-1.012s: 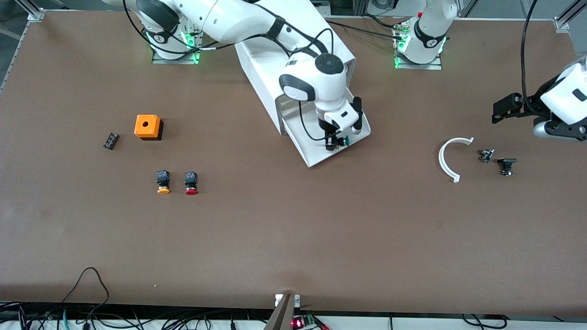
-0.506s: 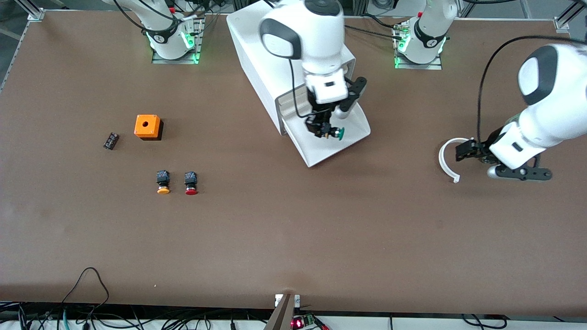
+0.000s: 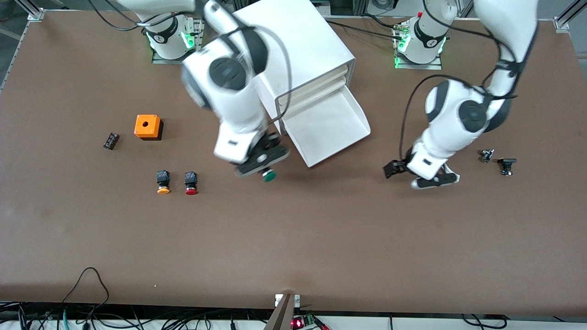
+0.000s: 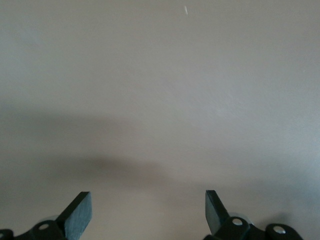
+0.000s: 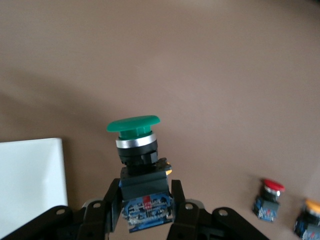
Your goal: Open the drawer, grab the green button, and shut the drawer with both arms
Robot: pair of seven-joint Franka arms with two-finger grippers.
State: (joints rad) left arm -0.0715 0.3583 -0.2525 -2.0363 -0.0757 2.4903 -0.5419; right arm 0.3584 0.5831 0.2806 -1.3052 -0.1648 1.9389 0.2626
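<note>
Fig.: You look down on a brown matte table [image 3: 293, 238] w/ soft, even overhead light. Aluminium frame posts [image 3: 30, 11] stand at its corners by the arm bases. Black cables [image 3: 87, 316] trail along the edge nearest the front cam, beside a small board w/ a red LED [image 3: 298, 322].

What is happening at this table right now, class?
The right arm's end effector is shut on the small green-capped push button with a black body, carrying it over the brown table beside the wide white plastic drawer, which stands pulled open. The left arm's end effector is open over bare table, holding nothing.
</note>
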